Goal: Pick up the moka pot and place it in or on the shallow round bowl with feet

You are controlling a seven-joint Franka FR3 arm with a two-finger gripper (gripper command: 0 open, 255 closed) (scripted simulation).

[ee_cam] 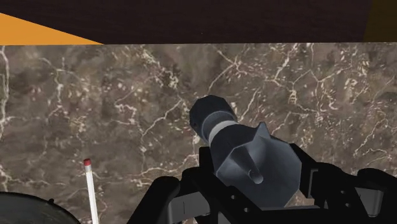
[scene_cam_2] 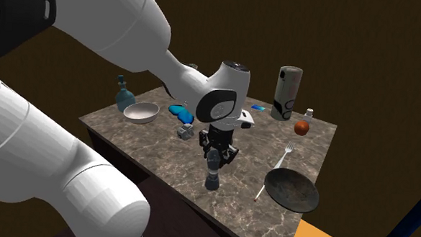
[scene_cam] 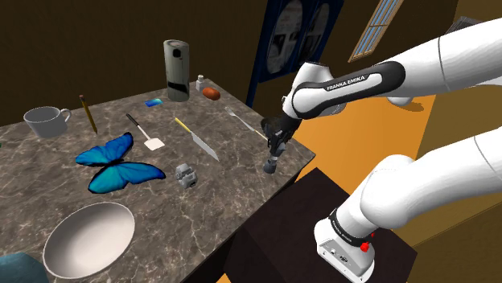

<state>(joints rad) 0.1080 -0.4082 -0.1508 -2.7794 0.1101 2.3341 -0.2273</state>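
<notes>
Moka pot [scene_cam_2: 213, 168] hangs in the grip of the black gripper [scene_cam_2: 219, 147], near the dark bowl [scene_cam_2: 291, 189] and apart from it, over the marble table [scene_cam_2: 158, 137] on which that bowl rests. The pot's long axis runs roughly upright: its wide, faceted top with the small knob sits up in the gripper, and its narrower round base points down at the tabletop. In the wrist view the pot [ee_cam: 248, 153] reads the same way, knob end nearest the hand, pale waist band further out, base aimed at the marble [ee_cam: 95, 95]. The gripper [ee_cam: 254, 173] is closed on the pot's upper part, with the black fingers [ee_cam: 312, 178] pressed to either side of it. Whether the base touches the table or hangs just clear of it cannot be told.

From the shoulder view the pot [scene_cam: 271, 165] again hangs base-down under the gripper [scene_cam: 276, 145], close to the table's [scene_cam: 233, 189] near edge.

A fork's thin white handle [scene_cam_2: 260, 191] with a red tip lies just beside the dark bowl, between it and the pot. The fork's head lies near the bowl's far rim, tines pointing away from it. A white bowl [scene_cam_2: 141, 112] sits well apart from the dark bowl, beyond the pot.
</notes>
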